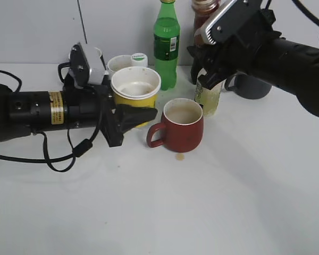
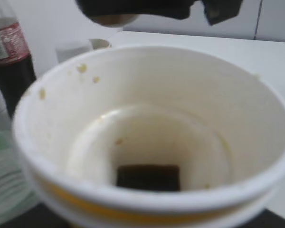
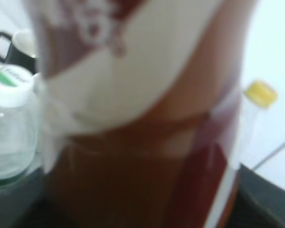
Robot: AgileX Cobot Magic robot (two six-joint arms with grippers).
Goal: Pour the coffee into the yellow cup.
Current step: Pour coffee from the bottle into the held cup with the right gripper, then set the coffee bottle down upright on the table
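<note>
White tabletop [image 1: 212, 207] carries a red mug [image 1: 182, 126] at its middle. Left of it, the left gripper [image 1: 132, 116] clamps the yellow cup [image 1: 135, 89], upright. Behind the mug, the right gripper [image 1: 210, 62] grips the coffee [image 3: 147, 118], held above the table near a green bottle [image 1: 166, 42].

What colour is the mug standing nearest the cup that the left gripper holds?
Dark red mug with a pale, stained inside; clearest in the exterior view.
</note>
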